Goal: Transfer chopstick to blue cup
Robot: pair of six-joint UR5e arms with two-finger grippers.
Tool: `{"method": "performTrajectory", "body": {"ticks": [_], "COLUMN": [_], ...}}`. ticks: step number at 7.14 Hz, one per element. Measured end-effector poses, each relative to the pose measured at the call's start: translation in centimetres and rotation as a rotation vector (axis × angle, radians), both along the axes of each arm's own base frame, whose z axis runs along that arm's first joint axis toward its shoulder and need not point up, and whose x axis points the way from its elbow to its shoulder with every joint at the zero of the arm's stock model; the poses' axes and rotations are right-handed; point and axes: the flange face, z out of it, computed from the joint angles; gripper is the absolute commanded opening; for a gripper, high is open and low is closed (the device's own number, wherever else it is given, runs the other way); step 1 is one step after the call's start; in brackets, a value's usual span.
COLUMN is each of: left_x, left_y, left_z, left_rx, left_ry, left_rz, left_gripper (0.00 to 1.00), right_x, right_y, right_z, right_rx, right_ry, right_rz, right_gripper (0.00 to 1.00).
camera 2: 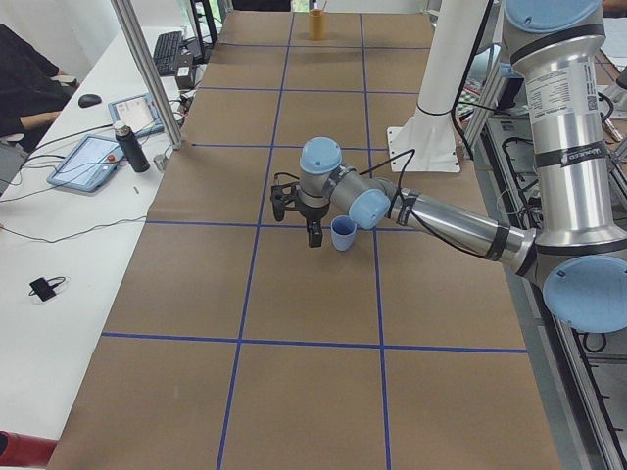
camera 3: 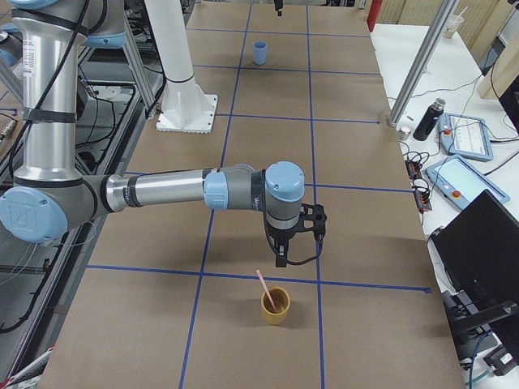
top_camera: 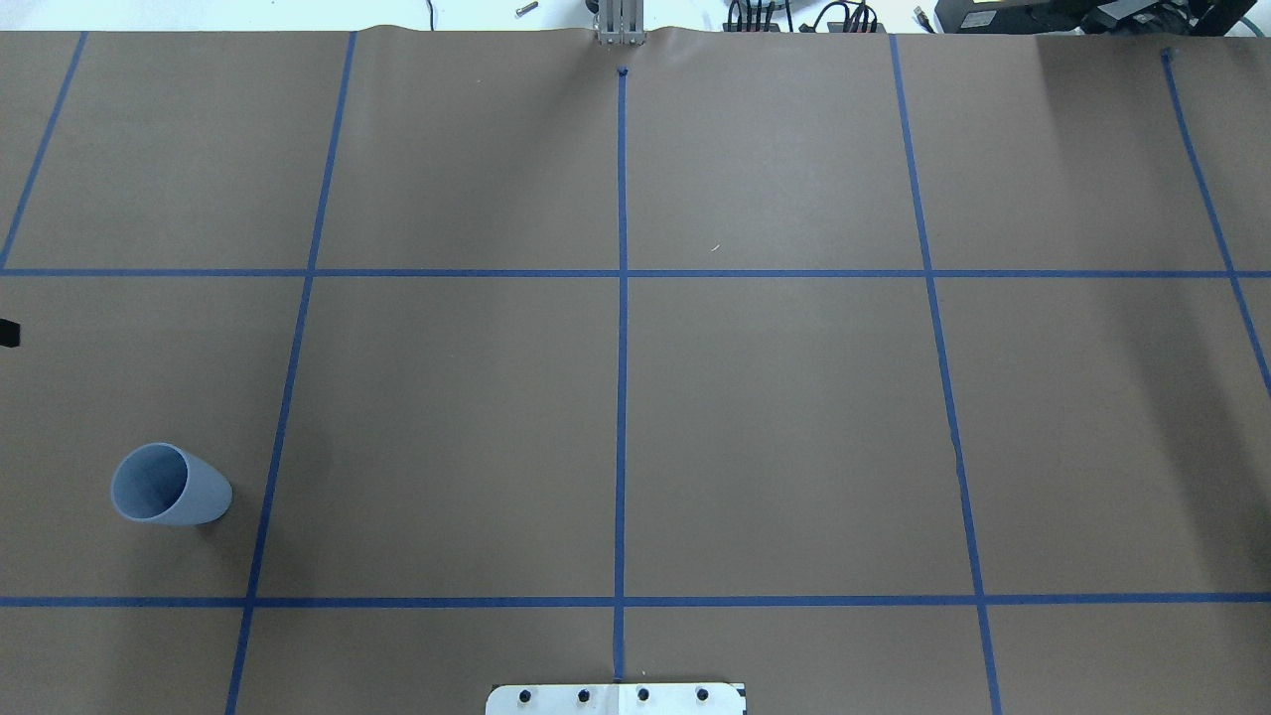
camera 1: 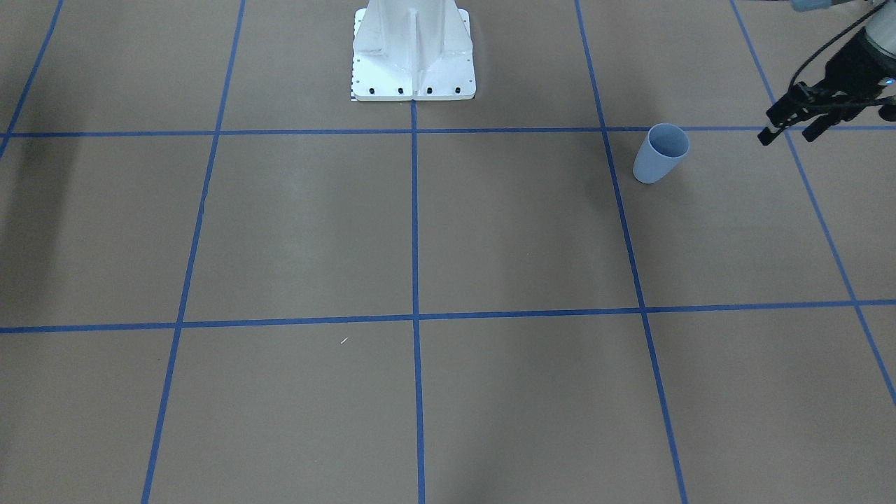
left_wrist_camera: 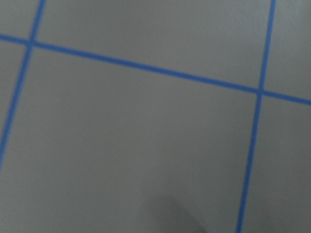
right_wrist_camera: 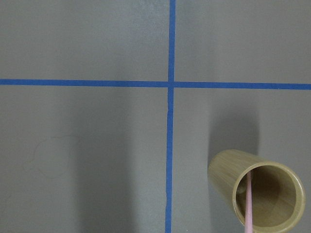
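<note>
The pale blue cup (camera 1: 661,154) stands upright and empty on the brown table, also in the overhead view (top_camera: 169,485) and the exterior left view (camera 2: 343,233). My left gripper (camera 1: 789,134) hovers beside it, a short way off, open and empty. The pale pink chopstick (camera 3: 263,284) leans in a tan bamboo cup (camera 3: 276,305) at the table's other end; the right wrist view shows the chopstick (right_wrist_camera: 249,204) inside that cup (right_wrist_camera: 257,194). My right gripper (camera 3: 298,247) hangs just above and beyond the bamboo cup. It is open.
The white robot base (camera 1: 413,52) stands at the table's middle edge. Blue tape lines divide the brown surface into squares. A side bench with a tablet (camera 2: 93,157) and a dark bottle (camera 2: 129,147) runs along the far side.
</note>
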Motion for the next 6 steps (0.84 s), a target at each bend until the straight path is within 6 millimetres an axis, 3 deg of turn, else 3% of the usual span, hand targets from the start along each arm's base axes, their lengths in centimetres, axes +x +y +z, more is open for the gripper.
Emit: {"method": "performTrajectory", "body": {"ticks": [1, 3, 6], "left_x": [3.2, 6.8, 8.2], "left_y": [1.6, 3.5, 4.4], "left_z": [-1.5, -1.9, 0.5], "left_rx": [-0.015, -0.027, -0.064], "left_ry": [-0.007, -0.023, -0.06], "left_rz": [0.014, 0.063, 0.101], "left_gripper": [0.98, 0.98, 0.98], "right_x": [-0.1, -0.3, -0.4], "right_y": [-0.1, -0.4, -0.4], "right_z": [0.0, -0.3, -0.5], "right_rx": [-0.004, -0.026, -0.034], "right_ry": [0.001, -0.003, -0.011], "right_rz": [0.004, 0.026, 0.034], "right_gripper": [1.0, 1.0, 1.0]}}
